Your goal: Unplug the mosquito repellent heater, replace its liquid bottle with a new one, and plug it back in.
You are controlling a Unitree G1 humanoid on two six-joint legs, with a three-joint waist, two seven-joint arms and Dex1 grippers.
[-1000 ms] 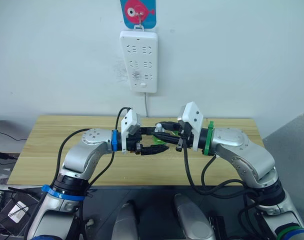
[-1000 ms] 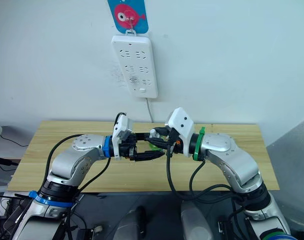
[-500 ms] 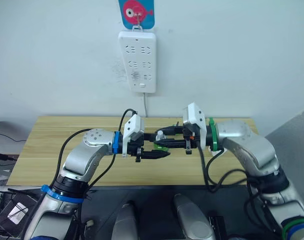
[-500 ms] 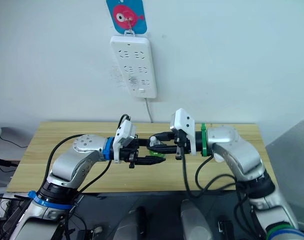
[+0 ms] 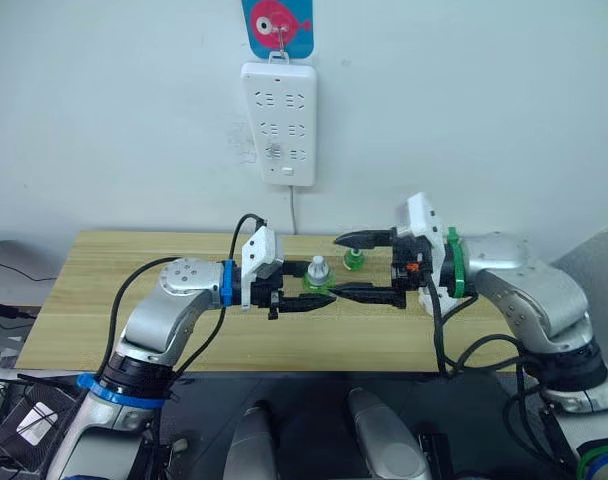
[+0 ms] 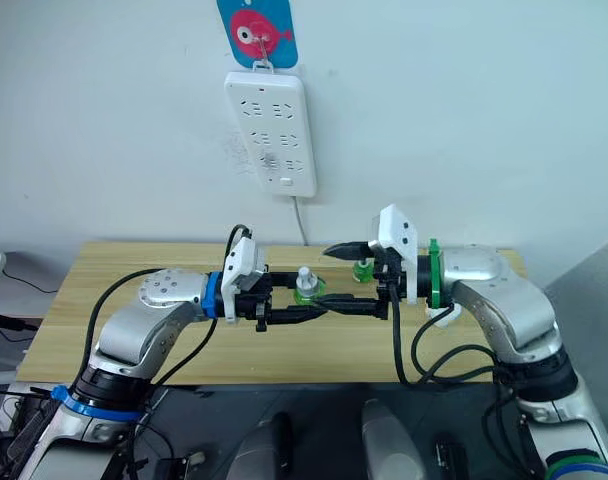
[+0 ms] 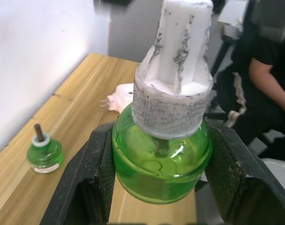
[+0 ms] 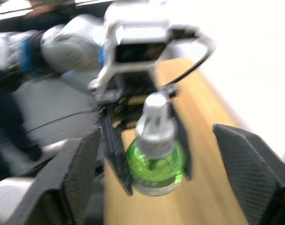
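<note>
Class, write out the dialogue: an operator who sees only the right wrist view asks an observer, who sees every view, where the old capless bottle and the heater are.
Operator: I see the new one gripped. Where is the capless bottle?
Observer: Its liquid bottle stands upright on the table, on the wall side.
Operator: And the heater?
Observer: The mosquito repellent heater lies on the table, unplugged, with its prongs showing.
</note>
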